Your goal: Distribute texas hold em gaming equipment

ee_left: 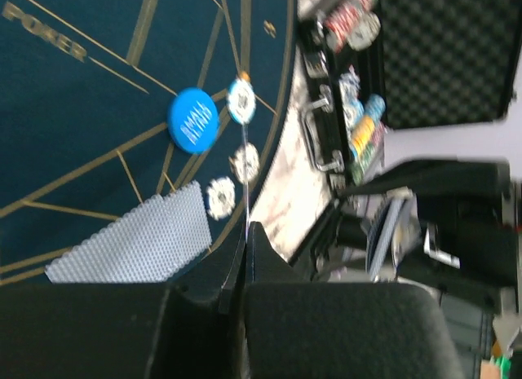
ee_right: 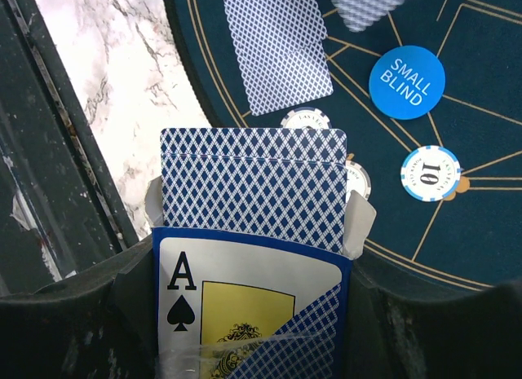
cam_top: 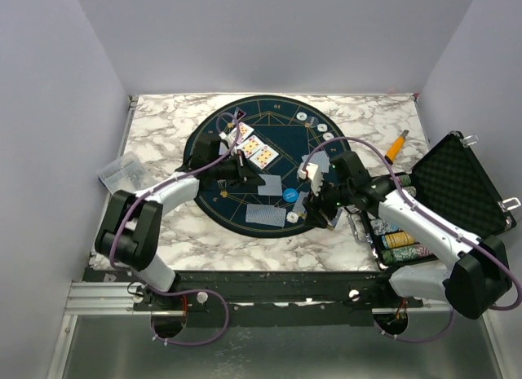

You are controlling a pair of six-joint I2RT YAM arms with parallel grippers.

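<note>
Dealing looks under way. The right claw pinches the open card pack over the mat's near right edge, beside the chips. The left claw is pressed together mid-mat, apparently on a thin card seen edge-on. Next, that card needs laying flat at a free place.

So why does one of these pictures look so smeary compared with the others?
Left wrist view is smeared, the stacked chips mere streaks; right wrist view is crisp, the blue disc reads SMALL BLIND; top view is evenly lit, with soft shadows.
</note>
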